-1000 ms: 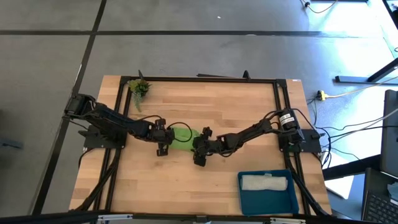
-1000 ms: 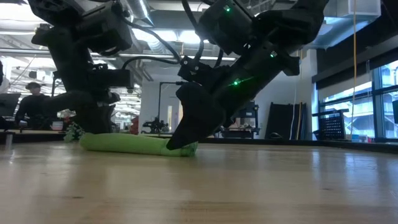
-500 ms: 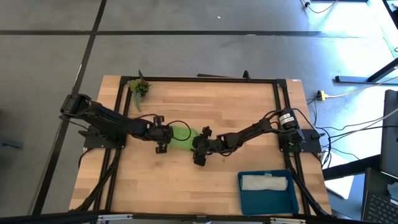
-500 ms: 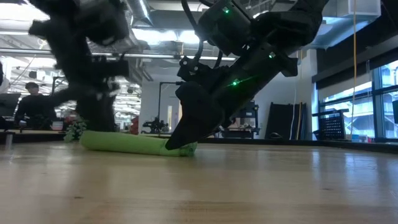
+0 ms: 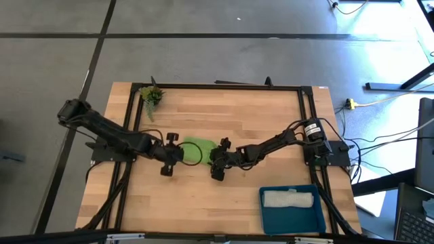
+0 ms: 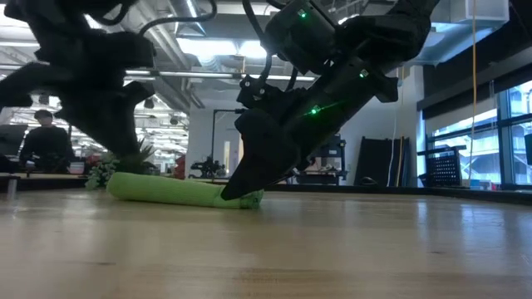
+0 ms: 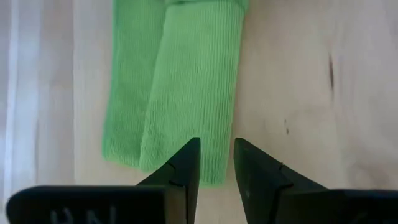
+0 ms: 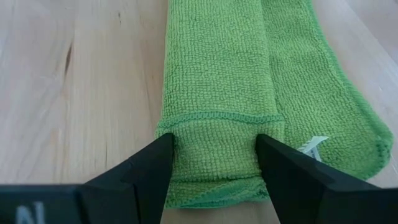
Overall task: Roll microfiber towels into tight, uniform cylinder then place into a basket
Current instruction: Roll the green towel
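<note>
The lime green towel (image 5: 199, 150) lies rolled into a long roll at mid-table, with a flatter strip of it (image 8: 323, 93) alongside. My right gripper (image 8: 214, 163) is shut on the roll's right end. My left gripper (image 7: 216, 163) hangs open just above and off the roll's left end (image 7: 180, 155), touching nothing. The teal basket (image 5: 291, 222) stands at the near right. The pale towel (image 5: 289, 198) lies rolled inside it. My right gripper pinches the right end of the green roll (image 8: 214, 140) between its two fingers (image 8: 155, 162), one on each long side. The fingers slant down from the table's right and lie across the roll. The roll rests on the table along its whole length (image 6: 174, 191).
A small leafy sprig (image 5: 151, 96) lies at the far left corner. Black frame rails (image 5: 217, 87) run along the table's edges. Bare wood lies between the green roll and the basket. A person (image 6: 43, 137) sits in the room beyond.
My left gripper has come off the roll's left end, rising with only a small shift sideways. The green roll has stayed where it was, with my right gripper still on its other end.
</note>
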